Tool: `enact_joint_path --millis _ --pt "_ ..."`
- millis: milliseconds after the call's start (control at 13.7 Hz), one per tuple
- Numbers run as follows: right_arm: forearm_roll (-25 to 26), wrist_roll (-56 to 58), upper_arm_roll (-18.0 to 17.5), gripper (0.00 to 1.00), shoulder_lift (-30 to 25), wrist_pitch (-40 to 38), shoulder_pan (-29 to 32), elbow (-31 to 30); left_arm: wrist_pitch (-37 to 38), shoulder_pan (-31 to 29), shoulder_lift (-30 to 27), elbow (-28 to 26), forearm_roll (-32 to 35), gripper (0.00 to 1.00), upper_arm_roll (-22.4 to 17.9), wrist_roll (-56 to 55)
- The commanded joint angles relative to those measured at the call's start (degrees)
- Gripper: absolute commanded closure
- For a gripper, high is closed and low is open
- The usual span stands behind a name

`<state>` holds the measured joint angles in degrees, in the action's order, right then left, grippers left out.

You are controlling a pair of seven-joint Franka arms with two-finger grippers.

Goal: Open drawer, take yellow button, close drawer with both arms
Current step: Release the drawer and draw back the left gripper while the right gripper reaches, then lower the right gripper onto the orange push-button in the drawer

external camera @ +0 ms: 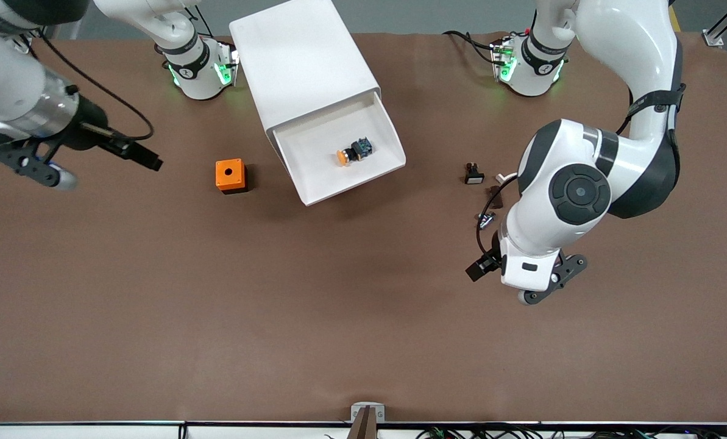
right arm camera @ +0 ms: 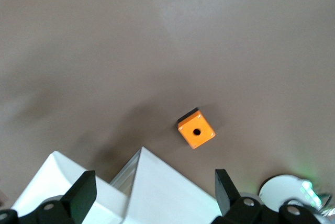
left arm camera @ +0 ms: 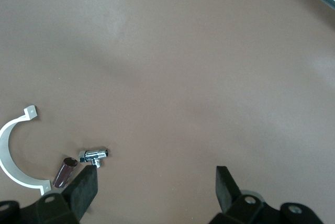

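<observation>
On the brown counter (external camera: 363,317), near the edge where the arm bases stand, a white cabinet (external camera: 302,58) lies at an angle with its top drawer (external camera: 314,143) pulled out toward the front camera. The button (external camera: 352,151) lies on the drawer floor about midway, orange cap toward the right arm's end of the counter, black body toward the left arm's end.

An orange cube (external camera: 230,175) with a black hole stands on the counter just beside the drawer, toward the right arm's end. Toward the left arm's end, well apart from the drawer, sits a small black part with a white face (external camera: 473,175). Nearer the front camera than that part lie a small metal fitting (left arm camera: 94,155), a short dark cylinder (left arm camera: 64,171) touching or nearly touching it, and a white curved bracket (left arm camera: 11,156).

The left gripper (left arm camera: 157,187) hangs over bare counter close to those small parts, its fingers (left arm camera: 85,190) spread apart and holding nothing. The right gripper (right arm camera: 154,192) hangs over the counter at the right arm's end, above the cabinet's corner in its wrist view, fingers (right arm camera: 81,192) likewise apart and empty.

The counter surface is plain, matte and unmarked. A grey floor shows along the base edge; cables run along the edge nearest the front camera.
</observation>
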<state>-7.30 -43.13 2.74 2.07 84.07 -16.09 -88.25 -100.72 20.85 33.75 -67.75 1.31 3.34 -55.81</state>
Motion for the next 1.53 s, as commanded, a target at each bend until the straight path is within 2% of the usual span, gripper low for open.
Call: enact_joint_path --millis 0,437,875,1093,1458 --pt "-0.79 -10.19 0.6 0.0 -1.63 -0.67 -5.42 -0.87 -0.79 -0.11 -1.23 -1.68 1.59 0.01 1.23 0.53" --pt "-0.7 -27.6 0.6 0.0 -1.46 3.19 -16.24 -3.33 -0.79 -0.55 -1.31 -1.68 1.24 0.01 1.23 0.53" --pt "0.35 -44.56 0.69 0.0 -0.85 12.68 -27.65 -8.78 -0.79 -0.64 -1.4 -1.68 1.07 0.01 1.23 0.53" --pt "3.24 -52.83 0.6 0.0 2.75 17.86 -32.58 -9.31 -0.79 -0.73 -1.4 -1.68 1.06 0.01 1.23 0.53" --pt "4.92 -58.82 0.6 0.0 7.76 23.84 -35.14 -9.13 -0.79 -0.73 -1.4 -1.68 1.06 0.01 1.23 0.53"
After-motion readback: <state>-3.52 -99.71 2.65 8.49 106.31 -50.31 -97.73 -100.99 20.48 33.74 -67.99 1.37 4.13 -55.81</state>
